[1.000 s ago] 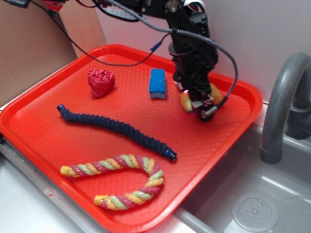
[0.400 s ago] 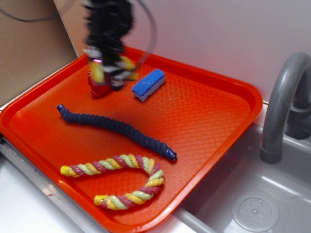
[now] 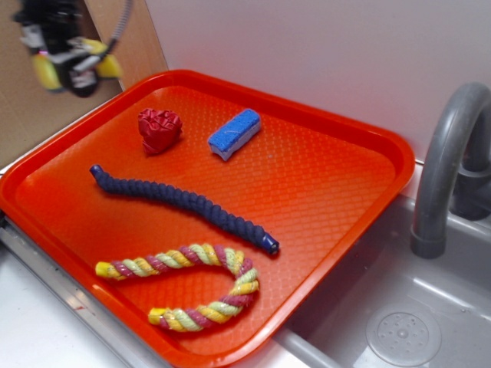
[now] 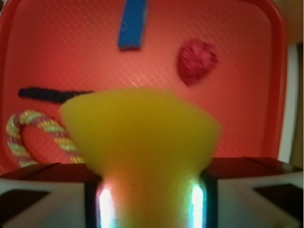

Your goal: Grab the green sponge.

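— So where do we see the green sponge [image 4: 142, 137]?
— Pinched between our gripper [image 3: 73, 65] fingers, lifted off past the far left corner of the red tray [image 3: 368, 165].
— And below us?
— We see the blue sponge [image 3: 235, 133] and red heart [image 3: 159, 129] lying apart.

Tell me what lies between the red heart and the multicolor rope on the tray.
The dark blue rope crosses between the red heart and the multicolor rope; the exterior view shows it.
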Robot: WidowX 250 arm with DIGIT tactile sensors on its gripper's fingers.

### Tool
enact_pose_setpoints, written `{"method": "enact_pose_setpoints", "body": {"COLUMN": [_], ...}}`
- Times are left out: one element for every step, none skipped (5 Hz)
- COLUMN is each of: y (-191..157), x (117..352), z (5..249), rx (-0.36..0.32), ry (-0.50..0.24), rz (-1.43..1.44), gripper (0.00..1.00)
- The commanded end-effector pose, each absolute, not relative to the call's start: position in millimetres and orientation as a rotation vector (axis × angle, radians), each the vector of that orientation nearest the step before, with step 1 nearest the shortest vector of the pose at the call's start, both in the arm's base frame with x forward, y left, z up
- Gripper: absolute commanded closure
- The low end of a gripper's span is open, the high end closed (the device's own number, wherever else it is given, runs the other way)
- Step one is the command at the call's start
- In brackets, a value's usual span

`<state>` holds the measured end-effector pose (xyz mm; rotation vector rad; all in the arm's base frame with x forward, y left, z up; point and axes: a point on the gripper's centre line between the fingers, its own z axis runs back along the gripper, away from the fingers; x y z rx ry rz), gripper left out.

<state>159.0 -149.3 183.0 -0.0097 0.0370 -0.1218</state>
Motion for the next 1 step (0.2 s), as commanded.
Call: {"method": "enact_pose_setpoints", "body": {"y": [-150.1], "x": [134.7], "z": [194.5], "rx": [-0.048], "ry": [-0.012], "rz": [-0.049], "gripper": [1.0]}}
